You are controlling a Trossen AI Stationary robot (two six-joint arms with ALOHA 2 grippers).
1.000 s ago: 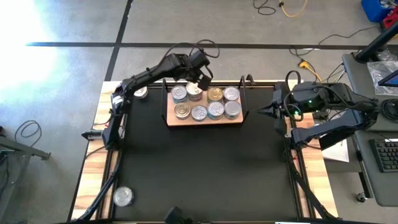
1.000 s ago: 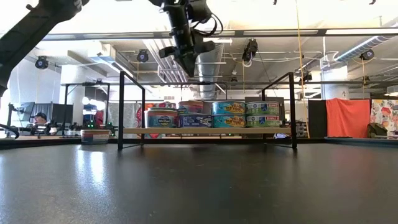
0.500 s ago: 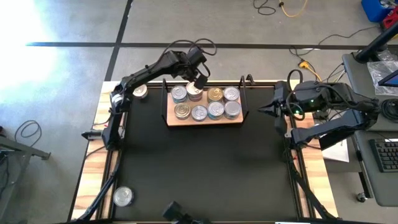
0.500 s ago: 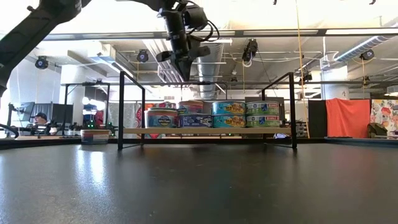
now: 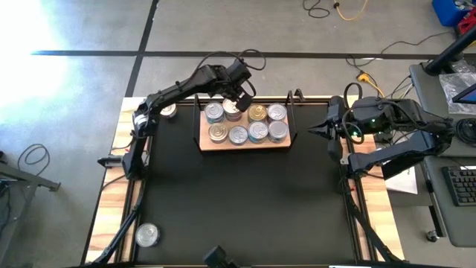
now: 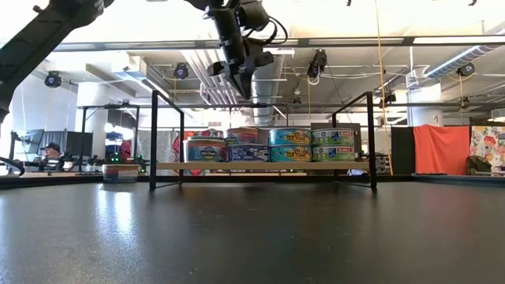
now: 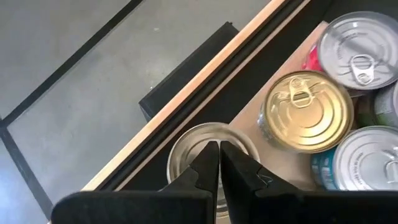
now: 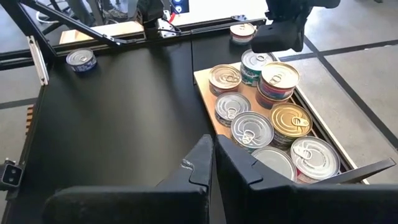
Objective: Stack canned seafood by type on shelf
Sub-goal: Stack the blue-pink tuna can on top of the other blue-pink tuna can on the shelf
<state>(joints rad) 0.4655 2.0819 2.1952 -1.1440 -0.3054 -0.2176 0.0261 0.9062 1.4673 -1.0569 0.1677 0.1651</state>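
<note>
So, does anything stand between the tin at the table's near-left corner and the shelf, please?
Nothing visible does: only bare table lies between that tin and the shelf. Left gripper hovers shut above the shelf; right gripper waits aside.

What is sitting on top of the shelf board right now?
The shelf carries eight visible tin tops, two gold-lidded, in two rows. Any tins stacked beneath them are covered from above.

An open industrial lab or workshop: bare concrete floor (image 5: 89, 82) with taped lines, exposed ceiling ducts (image 6: 272, 79), loose cables (image 5: 335, 9), more test rigs (image 6: 102, 130) behind the worktop (image 5: 245, 201).
</note>
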